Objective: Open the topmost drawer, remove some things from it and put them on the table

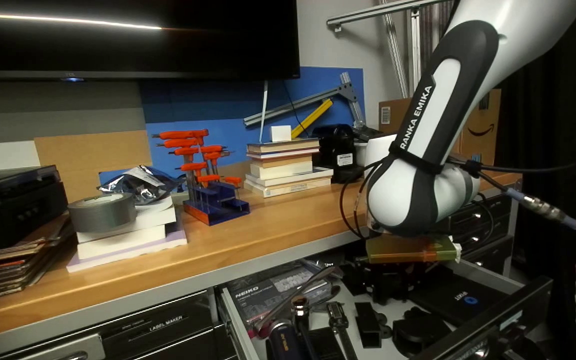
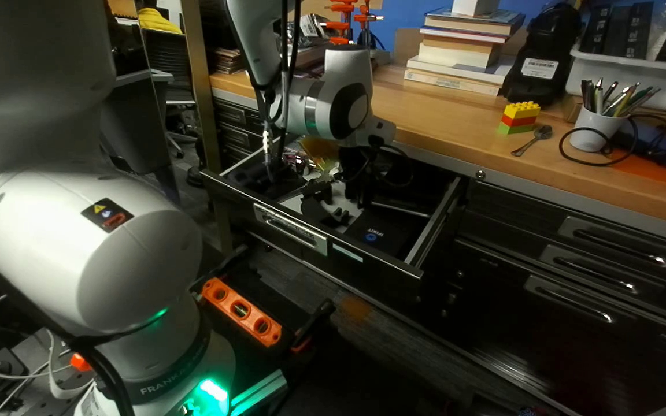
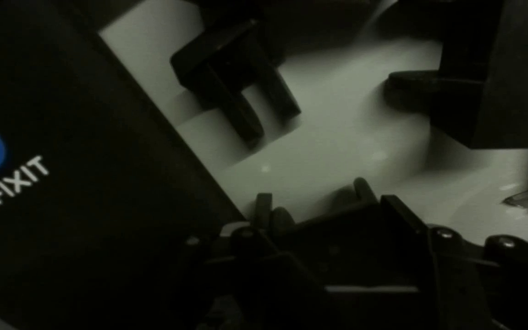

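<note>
Drawer (image 2: 391, 274) stands pulled out from under the bench (image 1: 268, 225), and my arm (image 1: 428, 140) bends over it, with my pincer (image 3: 330, 220) down among the clutter inside. The wrist view shows my fingers (image 3: 404, 217) standing apart, with a black part (image 3: 337, 233) in the space between them. It is so dark there that I cannot tell whether I am squeezing that part or only straddling it.

Near it on the drawer's pale floor (image 3: 337, 128) lies a black fork (image 3: 213, 59), its two prongs turned toward my side; a black block (image 3: 516, 105) with a small hole is off to the right of the view. A flat black case (image 3: 62, 114) marked IFIXIT fills the left, its edge running up to my fingers. In an exterior view I also see a NEIKO box (image 1: 280, 292) and a metal tool (image 1: 338, 317) in the drawer, and an amber panel (image 1: 408, 250) just below my arm. My arm hides part of the drawer's contents.

On the bench, a rack (image 1: 218, 205) of red-handled keys (image 1: 185, 135) stands between two stacks of books (image 1: 288, 172), with tape (image 1: 103, 215) on one stack. Farther along are toy bricks (image 2: 519, 118), a spoon (image 2: 535, 138) and a cup (image 2: 599, 130) of pens (image 2: 610, 98); a pale tub (image 2: 639, 81) stands behind the cup.
</note>
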